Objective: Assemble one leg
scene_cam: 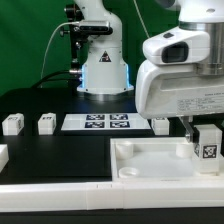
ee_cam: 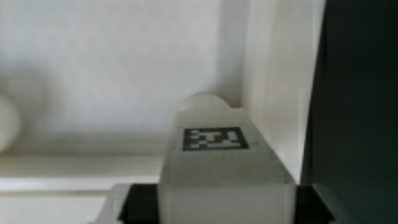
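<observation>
My gripper (scene_cam: 206, 138) is shut on a leg (scene_cam: 207, 150), a small white post with a black-and-white tag facing outward. It holds the leg upright over the corner of the large white tray-like part (scene_cam: 150, 162) at the exterior view's right. In the wrist view the leg (ee_cam: 217, 150) stands between the dark fingers (ee_cam: 146, 204) of my gripper (ee_cam: 222, 206), its tip near the tray's raised rim (ee_cam: 267, 70). I cannot tell whether the leg touches the tray.
Three more legs (scene_cam: 12, 123) (scene_cam: 46, 123) (scene_cam: 160, 125) stand in a row on the black table. The marker board (scene_cam: 97, 122) lies between them. The arm's base (scene_cam: 103, 70) stands behind. A small white part (scene_cam: 3, 156) lies at the left edge.
</observation>
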Controlling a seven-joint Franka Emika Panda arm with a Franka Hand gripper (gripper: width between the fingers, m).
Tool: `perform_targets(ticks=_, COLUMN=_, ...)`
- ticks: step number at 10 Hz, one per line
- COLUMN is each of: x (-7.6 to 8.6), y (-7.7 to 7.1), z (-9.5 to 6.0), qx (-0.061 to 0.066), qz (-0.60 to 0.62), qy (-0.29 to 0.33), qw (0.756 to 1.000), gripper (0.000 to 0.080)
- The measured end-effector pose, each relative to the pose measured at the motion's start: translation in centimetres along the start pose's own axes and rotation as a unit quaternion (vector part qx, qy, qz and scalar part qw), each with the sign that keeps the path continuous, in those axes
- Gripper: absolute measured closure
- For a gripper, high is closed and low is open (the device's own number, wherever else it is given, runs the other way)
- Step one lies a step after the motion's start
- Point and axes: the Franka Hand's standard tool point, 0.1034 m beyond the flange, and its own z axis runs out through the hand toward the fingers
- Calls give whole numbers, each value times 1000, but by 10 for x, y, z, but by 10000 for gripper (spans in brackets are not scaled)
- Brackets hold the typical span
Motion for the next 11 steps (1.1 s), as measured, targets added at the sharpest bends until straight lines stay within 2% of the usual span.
perform_targets(ticks=1, x=0, y=0, z=0, qx=0, qz=39, qy=0, qw=999, gripper=506)
perform_targets(ticks=3, x=0, y=-1, z=0, qx=2, qz=183, qy=3, qw=983, gripper=506)
perform_targets(ticks=4, x=0, y=-1, z=0, qx=1, qz=214, qy=3, qw=977, gripper=506)
perform_targets(ticks=8, x=0, y=-3, z=1, qx=1, qz=438, qy=3, qw=899, gripper=506)
perform_targets(ticks=11, x=1, y=-5, z=1, qx=3, qz=578, qy=6, qw=816, gripper=506)
